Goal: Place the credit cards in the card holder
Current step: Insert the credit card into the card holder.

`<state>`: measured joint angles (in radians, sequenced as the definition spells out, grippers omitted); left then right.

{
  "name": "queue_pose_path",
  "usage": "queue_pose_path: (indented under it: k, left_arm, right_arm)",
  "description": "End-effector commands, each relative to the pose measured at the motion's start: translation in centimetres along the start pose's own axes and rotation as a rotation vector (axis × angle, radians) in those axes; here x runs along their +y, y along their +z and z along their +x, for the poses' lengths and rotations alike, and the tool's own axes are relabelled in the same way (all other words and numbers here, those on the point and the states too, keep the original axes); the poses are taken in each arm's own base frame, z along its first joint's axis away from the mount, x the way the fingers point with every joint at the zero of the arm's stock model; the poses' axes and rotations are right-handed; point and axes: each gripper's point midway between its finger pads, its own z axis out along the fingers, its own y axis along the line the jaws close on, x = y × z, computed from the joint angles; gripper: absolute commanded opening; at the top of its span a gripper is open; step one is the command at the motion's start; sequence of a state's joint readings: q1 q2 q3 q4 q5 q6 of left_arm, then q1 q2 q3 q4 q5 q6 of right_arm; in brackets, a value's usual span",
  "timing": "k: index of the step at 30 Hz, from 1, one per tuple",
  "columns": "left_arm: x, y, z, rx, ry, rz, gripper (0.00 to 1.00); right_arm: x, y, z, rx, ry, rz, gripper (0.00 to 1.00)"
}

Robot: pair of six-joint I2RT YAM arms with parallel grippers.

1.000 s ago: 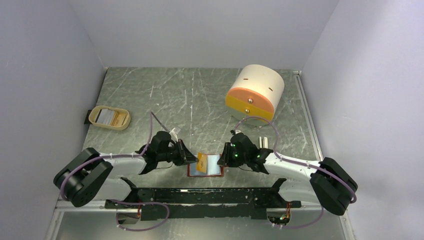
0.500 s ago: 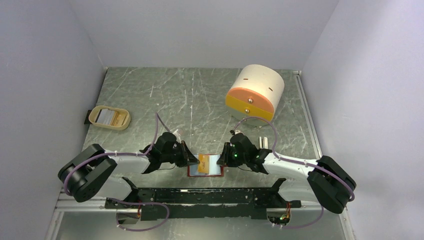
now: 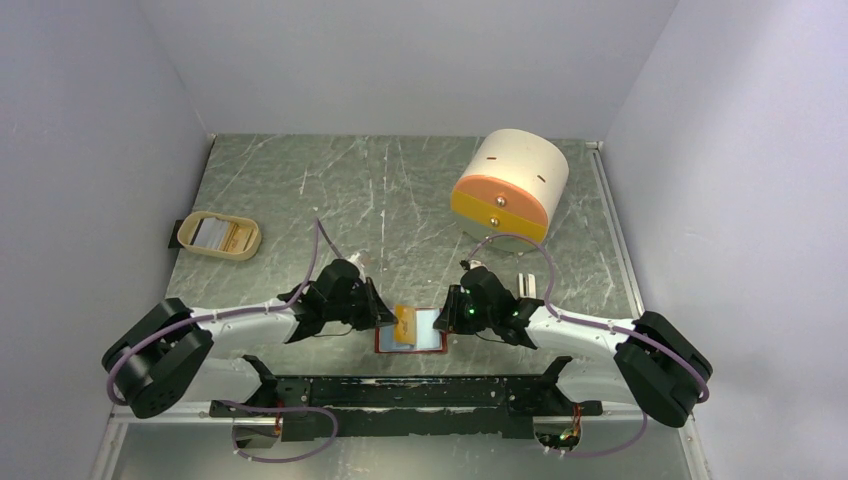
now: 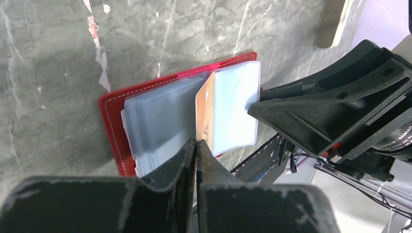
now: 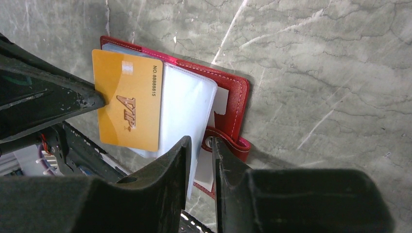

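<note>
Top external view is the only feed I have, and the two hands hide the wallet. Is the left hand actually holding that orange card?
Observer: Yes. In the left wrist view the left hand is shut on the near edge of the orange card.
Operator: Is the card in a pocket yet?
Observer: Not fully. It stands tilted between the sleeve stack and one raised sleeve of the open card holder, with most of it exposed.
Operator: And the right hand?
Observer: In the right wrist view the right hand appears to pinch that sleeve's edge, beside the snap tab.
</note>
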<state>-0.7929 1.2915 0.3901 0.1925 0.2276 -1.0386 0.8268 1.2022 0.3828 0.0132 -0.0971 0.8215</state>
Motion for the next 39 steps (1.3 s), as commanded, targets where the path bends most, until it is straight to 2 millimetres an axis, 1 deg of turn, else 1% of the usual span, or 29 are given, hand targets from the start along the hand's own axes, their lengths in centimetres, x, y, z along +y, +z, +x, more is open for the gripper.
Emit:
queue_pose_path:
  k: [1,7,13,18,23,31,39]
  left_arm:
    - [-0.2,-0.7,-0.1,-0.005,0.043,-0.03,0.09]
    - [-0.1,-0.3,0.3,0.014,0.046,-0.032,0.09]
    - [-0.5,0.5,0.9,0.043,0.051,-0.017,0.09]
    - [-0.4,0.8,1.0,0.049,0.056,-0.028,0.09]
    - [0.2,0.7,0.7,0.026,0.06,-0.064,0.09]
    - [-0.2,1.0,-0.2,-0.019,0.06,-0.054,0.09]
    - [-0.2,1.6,0.0,-0.018,0.054,-0.05,0.09]
  right_arm:
    - [-1.2,0.1,0.8,0.011,-0.021,0.03,0.27]
    - [-1.0,0.2,0.8,0.013,-0.02,0.023,0.27]
    - [-1.1,-0.1,0.8,0.004,-0.021,0.023,0.27]
    - [-1.2,-0.1,0.9,0.007,-0.022,0.023,0.27]
    - [-1.0,0.0,0.9,0.01,-0.021,0.014,0.27]
    - [-0.9,0.0,0.9,0.008,-0.02,0.009,0.27]
    - [-0.8,0.0,0.9,0.006,-0.016,0.003,0.27]
